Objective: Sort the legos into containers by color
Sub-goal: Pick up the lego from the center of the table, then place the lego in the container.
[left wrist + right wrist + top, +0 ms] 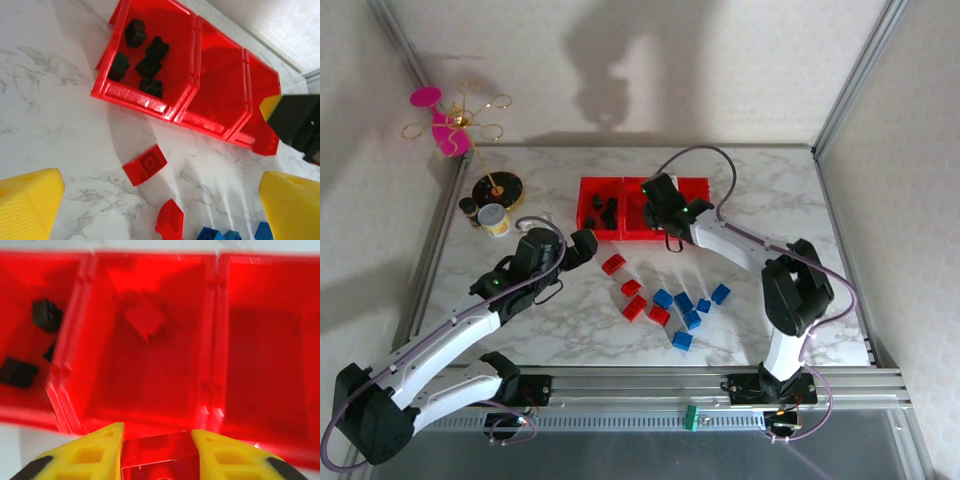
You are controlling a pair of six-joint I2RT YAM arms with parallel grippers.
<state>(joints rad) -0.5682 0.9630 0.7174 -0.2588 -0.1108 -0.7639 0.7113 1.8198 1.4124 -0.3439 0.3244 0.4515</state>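
broadly, the marbled tabletop (570, 335) carries everything. at its far middle stands the row of three joined red containers (598, 233) (135, 97) (70, 365). the right gripper (660, 205) (156, 432) hovers at the near edge of the middle compartment, its yellow fingers (95, 452) pinching a held red lego (157, 457) that sits between them just above the front wall. the left gripper (582, 248) (160, 190) hangs spread wide with nothing in it, high over the tabletop, near the front of the left compartment and just left of the loose bricks. inside that left compartment lie five black legos (148, 65) (600, 212), close together. a single binned red lego (145, 320) lies on the floor of the middle compartment. in front of the containers is a loose scatter: four loose red legos (631, 287) (145, 164) toward the left, and a handful of blue legos (683, 300) toward the right, near one another but apart from the containers.
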